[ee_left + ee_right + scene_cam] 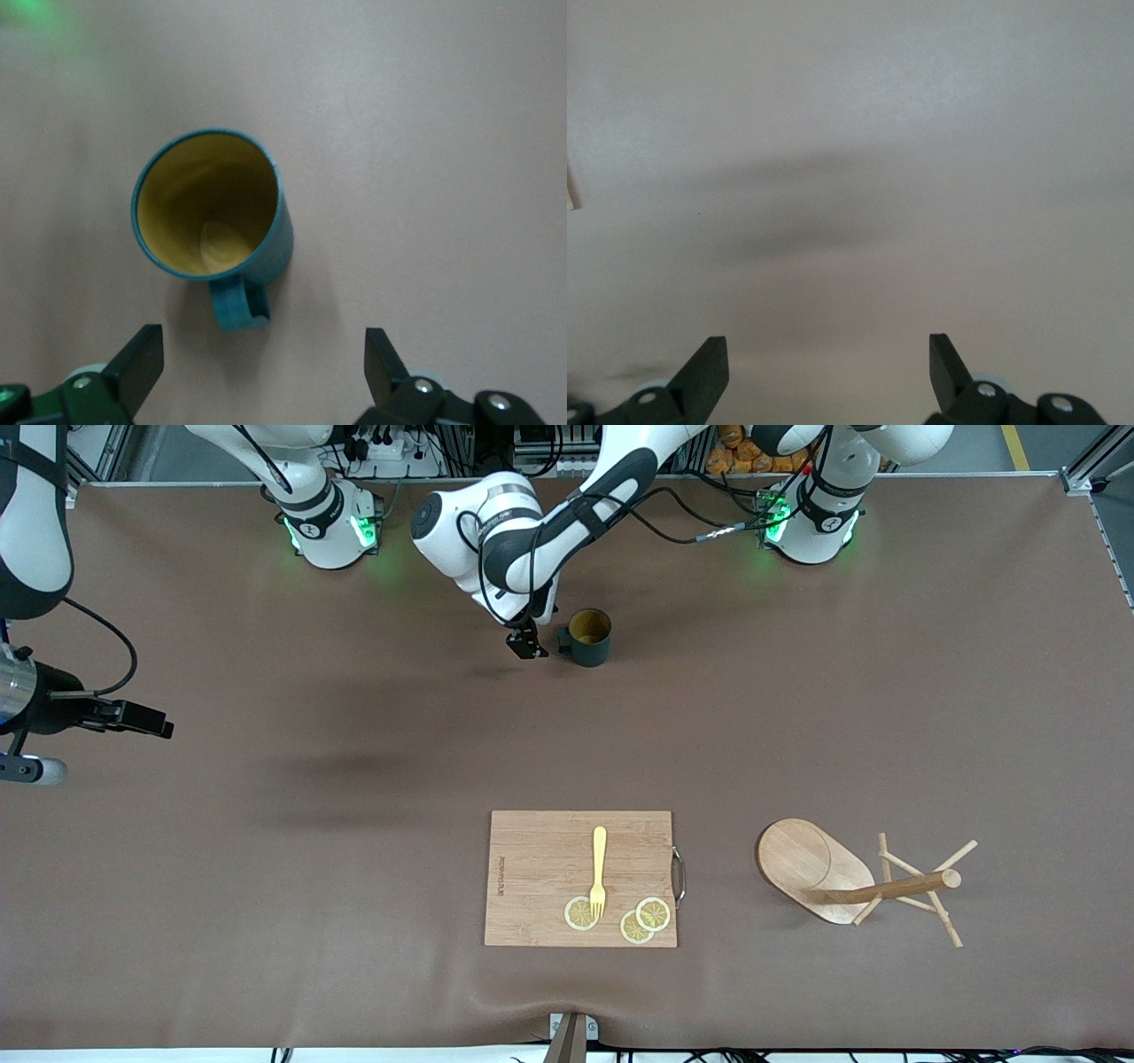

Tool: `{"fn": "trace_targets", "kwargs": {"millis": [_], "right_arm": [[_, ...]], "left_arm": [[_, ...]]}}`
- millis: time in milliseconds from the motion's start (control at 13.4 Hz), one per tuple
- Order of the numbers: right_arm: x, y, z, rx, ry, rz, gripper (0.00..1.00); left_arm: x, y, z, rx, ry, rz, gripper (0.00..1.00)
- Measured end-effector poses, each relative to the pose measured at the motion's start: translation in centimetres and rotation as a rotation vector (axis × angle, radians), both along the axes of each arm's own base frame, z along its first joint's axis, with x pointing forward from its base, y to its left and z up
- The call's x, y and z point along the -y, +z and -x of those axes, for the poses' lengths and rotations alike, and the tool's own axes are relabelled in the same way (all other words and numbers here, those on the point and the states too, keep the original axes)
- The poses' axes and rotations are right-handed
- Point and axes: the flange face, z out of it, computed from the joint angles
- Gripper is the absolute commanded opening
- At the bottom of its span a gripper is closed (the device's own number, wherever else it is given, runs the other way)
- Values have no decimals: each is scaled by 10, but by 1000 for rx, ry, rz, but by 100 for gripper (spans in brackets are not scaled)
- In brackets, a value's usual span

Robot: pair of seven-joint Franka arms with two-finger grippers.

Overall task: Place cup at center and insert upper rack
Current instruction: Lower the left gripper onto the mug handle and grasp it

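Cup (589, 638) upright near robot bases; left end effector (528, 644) beside its handle, fingers apart, should straddle handle squarely; right end effector (146, 720) waits, apart.

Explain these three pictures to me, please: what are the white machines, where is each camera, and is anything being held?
The white machines are two robot arms bolted along one edge of a brown table. The big picture comes from a high camera facing them. The other two come from small cameras on the arms' wrists, looking down past their own black fingers.

The left gripper hangs low beside the cup, a dark teal mug standing upright; its fingers are open and touch nothing. The right gripper waits, open, over bare table at the right arm's end.

Nearer the front camera are a cutting board carrying a yellow fork and three lemon slices, and the upper rack, a wooden mug tree standing upright.

Nothing is held.
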Motion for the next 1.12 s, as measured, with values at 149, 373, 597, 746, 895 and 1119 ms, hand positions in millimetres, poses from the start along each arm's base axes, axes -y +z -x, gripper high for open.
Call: {"fn": "trace_targets", "kwargs": {"millis": [149,373,597,746,895,1119], "right_arm": [[-13,1,-1,-1,-2,-1,100],[-17,1,-1,2,-3,0,100],[-16,2,-1,4,-5,0,100],[-15,4,-2,8,-6,1,100],[-16,10,-3,19,-6,0,100],[-19,12,-3,25,-1,-1,100]], "left_arm": [[2,-18,8,-4,1,-14,100],[1,-29,9,-4,6,-28,100],[-3,-41,5,-6,12,-46,100],[-4,-49,6,-12,12,-56,100],[-5,-52,6,-12,11,-61,100],[-5,-54,6,-3,3,-70,71]]}}
